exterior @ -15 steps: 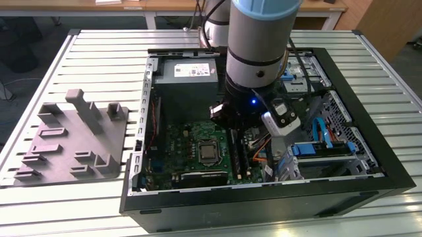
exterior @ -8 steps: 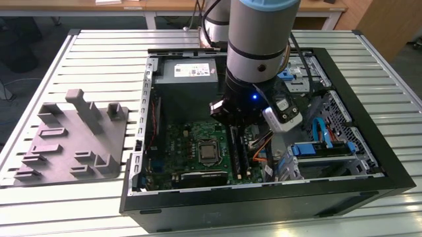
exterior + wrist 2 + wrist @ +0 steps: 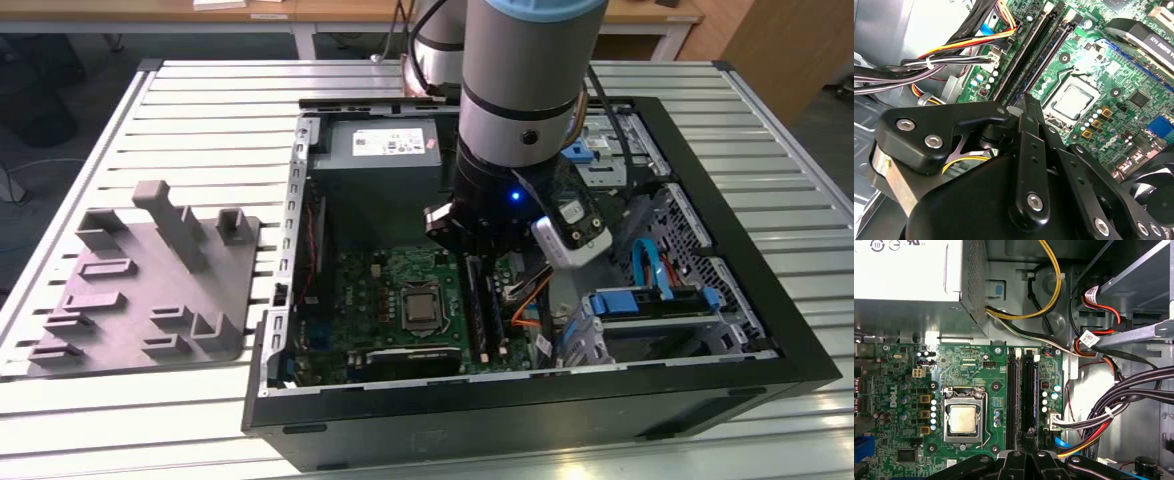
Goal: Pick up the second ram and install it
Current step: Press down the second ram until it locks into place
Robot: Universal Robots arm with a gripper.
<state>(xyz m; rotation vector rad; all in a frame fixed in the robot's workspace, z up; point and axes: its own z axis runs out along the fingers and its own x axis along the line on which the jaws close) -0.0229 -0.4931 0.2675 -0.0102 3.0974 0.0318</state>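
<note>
We had the black metal tool [image 3: 1029,452] down inside the open black computer case [image 3: 534,410], right over the pair of long black memory slots [image 3: 1020,390] on the green circuit board [image 3: 969,370]. Its fingers [image 3: 1026,117] looked pressed together, tip resting on the outer slot beside the silver processor socket [image 3: 964,419]. The dark blue-black flat memory stick [image 3: 1041,55] seemed already seated in that slot, so we judged this a downward push to lock it home. The grey fixture block [image 3: 147,290] sat apart on the slatted worktop [image 3: 200,100].
</note>
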